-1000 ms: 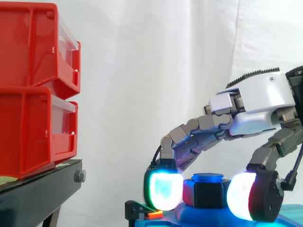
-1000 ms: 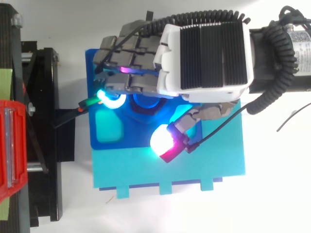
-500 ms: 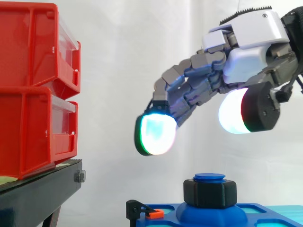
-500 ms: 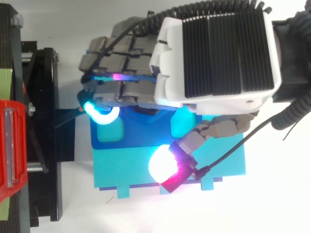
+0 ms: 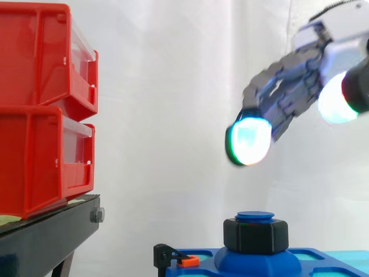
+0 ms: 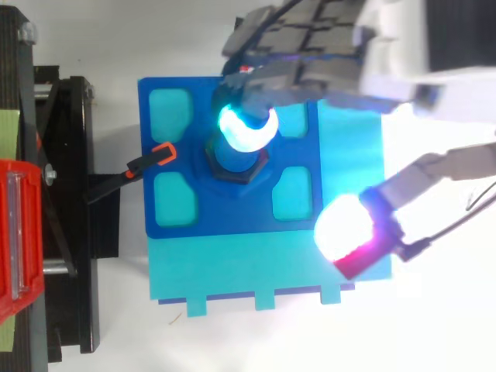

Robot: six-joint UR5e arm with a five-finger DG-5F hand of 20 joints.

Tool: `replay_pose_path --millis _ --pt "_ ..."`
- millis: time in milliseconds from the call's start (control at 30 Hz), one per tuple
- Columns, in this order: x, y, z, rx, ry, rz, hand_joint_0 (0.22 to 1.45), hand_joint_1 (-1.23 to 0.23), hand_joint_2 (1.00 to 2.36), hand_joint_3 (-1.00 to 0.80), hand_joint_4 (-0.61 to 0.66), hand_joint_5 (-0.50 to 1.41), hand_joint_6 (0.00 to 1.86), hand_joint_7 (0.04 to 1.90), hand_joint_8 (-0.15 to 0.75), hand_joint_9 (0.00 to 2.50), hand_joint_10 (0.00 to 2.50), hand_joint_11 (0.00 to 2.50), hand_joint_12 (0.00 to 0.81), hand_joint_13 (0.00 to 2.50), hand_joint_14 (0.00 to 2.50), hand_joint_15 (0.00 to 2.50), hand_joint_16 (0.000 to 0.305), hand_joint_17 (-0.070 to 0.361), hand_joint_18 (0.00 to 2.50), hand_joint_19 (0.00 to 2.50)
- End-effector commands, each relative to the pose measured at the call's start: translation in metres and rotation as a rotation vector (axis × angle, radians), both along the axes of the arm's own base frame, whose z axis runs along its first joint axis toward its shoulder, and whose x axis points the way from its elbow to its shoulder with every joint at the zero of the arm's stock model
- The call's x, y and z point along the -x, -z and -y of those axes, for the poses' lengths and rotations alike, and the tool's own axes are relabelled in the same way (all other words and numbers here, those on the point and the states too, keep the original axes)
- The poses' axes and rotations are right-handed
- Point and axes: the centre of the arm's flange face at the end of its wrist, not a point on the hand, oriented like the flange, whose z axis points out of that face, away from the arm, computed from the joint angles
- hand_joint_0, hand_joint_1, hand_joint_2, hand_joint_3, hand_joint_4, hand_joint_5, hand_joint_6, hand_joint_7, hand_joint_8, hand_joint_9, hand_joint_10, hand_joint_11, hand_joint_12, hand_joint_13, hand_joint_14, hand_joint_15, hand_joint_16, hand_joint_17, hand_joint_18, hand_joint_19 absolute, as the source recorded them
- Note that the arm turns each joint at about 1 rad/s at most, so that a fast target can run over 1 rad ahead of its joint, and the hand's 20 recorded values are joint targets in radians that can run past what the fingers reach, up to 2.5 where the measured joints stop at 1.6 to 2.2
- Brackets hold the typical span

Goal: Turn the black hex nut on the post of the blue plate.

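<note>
Raising my fingers (image 5: 249, 140) loosely spread and empty, well above the black hex nut (image 5: 255, 235), which sits straight below them on the blue plate (image 6: 225, 225) post (image 5: 254, 216).

You have a matt black hex nut (image 5: 255, 235), plastic by its look, on a smooth blue plastic plate (image 6: 232, 213). At left, the red bins (image 5: 40, 115) are glossy plastic, on a matt black stand (image 5: 52, 236) with a metal bolt (image 5: 97, 215). The far white curtain (image 5: 173, 86) is soft cloth.
</note>
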Motion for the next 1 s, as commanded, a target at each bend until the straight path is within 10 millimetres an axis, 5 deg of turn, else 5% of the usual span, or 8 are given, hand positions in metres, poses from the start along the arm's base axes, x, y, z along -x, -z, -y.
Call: replay_pose_path --millis 0,133,567,700,967 --pt "0.033 0.005 0.002 -0.047 0.019 0.127 0.41 -0.57 1.00 -0.50 0.21 -0.23 0.50 0.79 0.254 0.28 0.00 0.03 0.399 0.27 0.00 0.11 0.060 0.135 0.32 0.34" --pt "0.047 -0.004 0.003 -0.141 0.029 0.222 0.41 -0.56 1.00 -0.50 0.21 -0.23 0.50 0.79 0.253 0.28 0.00 0.03 0.398 0.27 0.00 0.11 0.060 0.134 0.32 0.33" --pt "0.071 0.014 0.010 -0.427 0.132 0.078 0.41 -0.54 1.00 -0.50 0.22 -0.22 0.50 0.79 0.252 0.29 0.00 0.03 0.394 0.27 0.00 0.11 0.060 0.136 0.29 0.31" --pt "0.093 0.019 0.011 -0.499 0.160 0.036 0.42 -0.55 1.00 -0.50 0.21 -0.22 0.50 0.79 0.250 0.29 0.00 0.02 0.392 0.25 0.00 0.11 0.061 0.137 0.24 0.27" --pt "0.108 0.013 0.021 -0.658 0.263 0.134 0.43 -0.56 1.00 -0.50 0.19 -0.21 0.50 0.78 0.242 0.44 0.00 0.04 0.369 0.37 0.00 0.12 0.059 0.132 0.28 0.27"
